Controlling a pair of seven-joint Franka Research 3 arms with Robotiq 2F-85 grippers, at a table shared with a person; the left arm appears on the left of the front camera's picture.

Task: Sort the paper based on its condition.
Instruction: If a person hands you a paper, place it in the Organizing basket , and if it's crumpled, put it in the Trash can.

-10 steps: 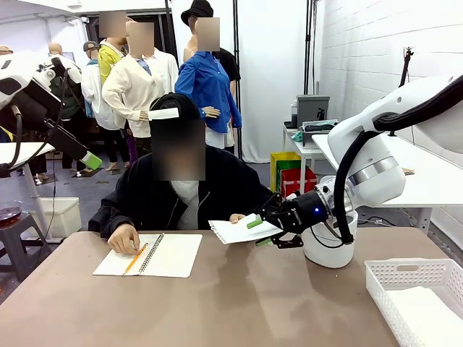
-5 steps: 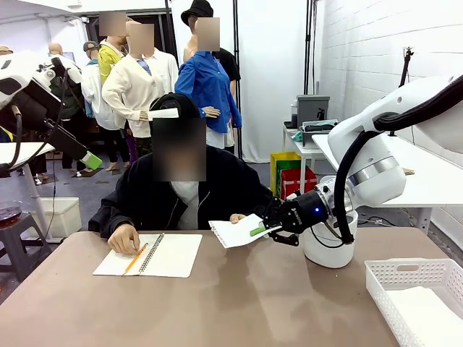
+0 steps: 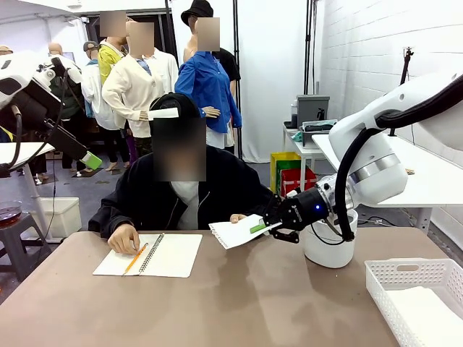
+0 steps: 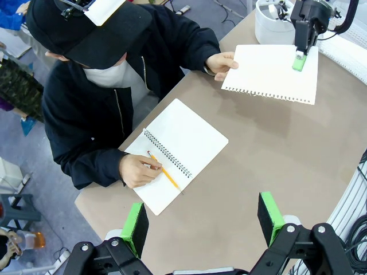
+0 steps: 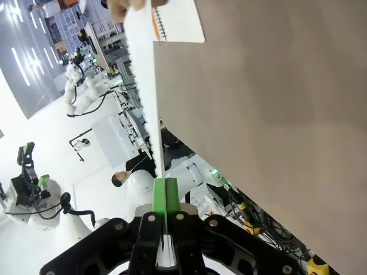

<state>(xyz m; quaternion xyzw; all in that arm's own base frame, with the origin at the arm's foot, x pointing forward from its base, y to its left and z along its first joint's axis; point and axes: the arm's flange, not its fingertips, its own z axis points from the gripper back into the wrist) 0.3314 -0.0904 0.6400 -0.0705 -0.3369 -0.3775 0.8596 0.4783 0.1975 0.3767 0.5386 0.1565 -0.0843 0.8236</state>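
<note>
The right gripper (image 3: 259,228) is pinching 1 sheet of the paper (image 3: 231,234), with its 2 green pads pressed together on the edge of the sheet. This is happening above the far edge of the desk (image 3: 239,311), a little right of its middle. The person's hand (image 3: 237,217) is holding the opposite side, so the paper is hanging between the hand and the gripper and is not lying on the desk.

In the right wrist view the paper (image 5: 143,74) is showing edge-on, so its surface is hard to judge there. In the left wrist view the paper (image 4: 269,71) is looking flat, with the ragged hole edge turned toward the robot.

The left gripper (image 4: 203,220) is hanging high at the left side of the desk, its jaws wide apart with nothing between them. The person's other hand (image 3: 124,238) is resting with a pencil (image 3: 135,258) on an open notebook (image 3: 173,254) near the far left edge. A white basket (image 3: 416,273) at the near right corner is being cut off by the picture's edge, and its contents are hard to make out.
</note>
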